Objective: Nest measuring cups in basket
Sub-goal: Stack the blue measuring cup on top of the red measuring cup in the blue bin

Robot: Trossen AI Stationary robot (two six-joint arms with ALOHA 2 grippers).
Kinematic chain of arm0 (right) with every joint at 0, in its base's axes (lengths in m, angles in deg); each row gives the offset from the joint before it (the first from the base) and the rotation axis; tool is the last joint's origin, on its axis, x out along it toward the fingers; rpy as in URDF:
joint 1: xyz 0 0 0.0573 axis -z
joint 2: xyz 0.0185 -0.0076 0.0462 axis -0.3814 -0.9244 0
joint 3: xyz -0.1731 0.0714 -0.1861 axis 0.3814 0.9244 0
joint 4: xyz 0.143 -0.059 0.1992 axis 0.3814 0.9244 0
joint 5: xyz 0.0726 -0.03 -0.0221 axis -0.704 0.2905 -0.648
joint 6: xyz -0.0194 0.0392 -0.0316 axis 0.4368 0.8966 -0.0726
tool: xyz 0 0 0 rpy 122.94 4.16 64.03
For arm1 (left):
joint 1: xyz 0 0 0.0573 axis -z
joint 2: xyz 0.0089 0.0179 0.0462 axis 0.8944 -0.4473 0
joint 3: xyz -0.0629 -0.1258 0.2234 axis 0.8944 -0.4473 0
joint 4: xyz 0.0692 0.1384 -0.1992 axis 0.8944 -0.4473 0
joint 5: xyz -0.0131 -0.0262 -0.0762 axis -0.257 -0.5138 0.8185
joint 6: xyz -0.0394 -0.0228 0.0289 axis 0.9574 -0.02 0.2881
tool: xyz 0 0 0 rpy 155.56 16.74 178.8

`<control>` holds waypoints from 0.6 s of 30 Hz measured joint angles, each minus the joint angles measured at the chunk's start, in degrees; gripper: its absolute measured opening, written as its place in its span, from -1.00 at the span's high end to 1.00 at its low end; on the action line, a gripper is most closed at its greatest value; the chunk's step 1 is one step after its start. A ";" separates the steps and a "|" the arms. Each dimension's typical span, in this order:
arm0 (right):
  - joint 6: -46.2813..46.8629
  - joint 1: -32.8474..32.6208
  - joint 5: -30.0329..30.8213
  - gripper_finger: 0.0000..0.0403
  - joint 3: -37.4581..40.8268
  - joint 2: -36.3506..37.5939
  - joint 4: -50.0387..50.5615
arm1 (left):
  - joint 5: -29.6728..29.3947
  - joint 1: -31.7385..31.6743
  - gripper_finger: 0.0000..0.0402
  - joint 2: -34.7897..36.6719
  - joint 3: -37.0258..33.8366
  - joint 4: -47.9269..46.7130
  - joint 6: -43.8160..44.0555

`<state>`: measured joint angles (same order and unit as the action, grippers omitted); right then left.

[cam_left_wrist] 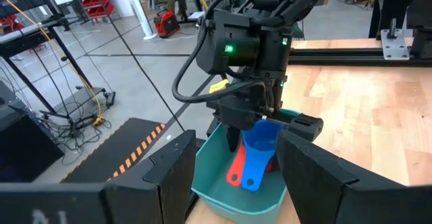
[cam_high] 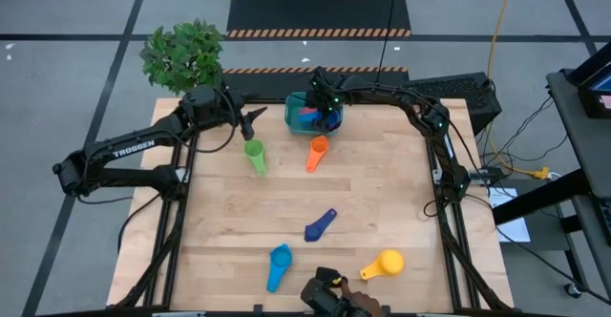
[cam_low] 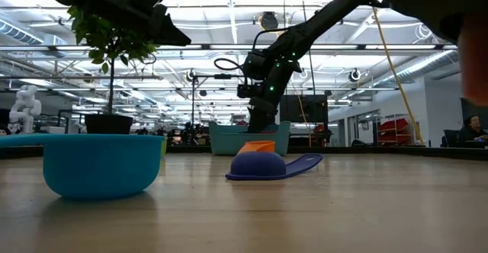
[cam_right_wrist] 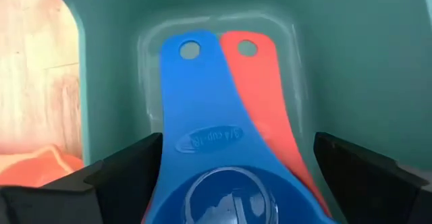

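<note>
Light wood table (cam_high: 382,183) with a black frame. The teal basket (cam_high: 296,116) sits on it at the far edge, right under the right gripper (cam_high: 327,107). Just beside that are the green cup (cam_high: 254,152) and orange cup (cam_high: 317,149). Well away toward the near edge: dark blue cup (cam_high: 319,226), lighter blue cup (cam_high: 278,262) and yellow cup (cam_high: 385,263).

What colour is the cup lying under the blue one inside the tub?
Red, seen best in the right wrist view.
</note>
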<state>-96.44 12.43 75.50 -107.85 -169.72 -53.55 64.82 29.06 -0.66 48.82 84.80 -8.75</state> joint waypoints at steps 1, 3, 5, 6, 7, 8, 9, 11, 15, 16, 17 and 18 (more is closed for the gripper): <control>0.00 0.00 -0.02 -0.81 0.00 0.00 -0.02 | 0.06 0.00 -0.03 0.00 0.00 0.16 0.01; -0.04 -0.02 -0.02 -0.75 0.00 0.00 -0.01 | 0.43 0.00 -0.03 0.00 0.00 0.33 0.01; -0.11 -0.04 -0.02 -0.65 0.00 0.00 0.00 | 0.61 0.00 -0.03 0.00 0.00 0.34 0.01; -0.15 -0.04 -0.06 -0.60 0.00 0.00 -0.05 | 0.61 0.00 -0.03 0.00 0.00 0.31 0.01; -0.24 -0.04 -0.07 -0.54 0.00 0.00 -0.11 | 0.61 0.00 -0.03 0.00 0.00 0.34 0.01; -0.46 -0.04 -0.05 -0.49 0.00 0.00 -0.11 | 0.61 0.00 -0.03 0.00 0.00 0.33 0.01; -0.63 -0.04 -0.06 -0.42 0.00 0.00 -0.14 | 0.61 0.00 -0.03 0.00 0.00 0.35 0.04; -0.65 -0.04 -0.07 -0.31 0.00 0.00 -0.37 | 0.61 0.00 -0.03 0.00 0.00 0.39 0.14; -1.28 -0.05 -0.16 -0.10 0.00 0.00 -1.40 | 0.61 0.00 -0.03 0.00 0.00 0.38 0.18; -1.70 -0.10 -0.17 -0.06 0.00 -0.01 -1.81 | 0.61 0.00 -0.03 0.00 0.00 0.38 0.17; -1.97 -0.22 -0.17 -0.02 0.00 -0.03 -2.18 | 0.61 0.00 -0.03 0.00 0.00 0.38 0.16; -2.35 -0.29 -0.17 0.02 0.00 -0.04 -2.56 | 0.61 0.00 -0.03 0.00 0.00 0.38 0.16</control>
<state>-98.79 12.14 75.32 -107.85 -169.77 -56.11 65.43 29.06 -0.66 48.82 85.18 -8.59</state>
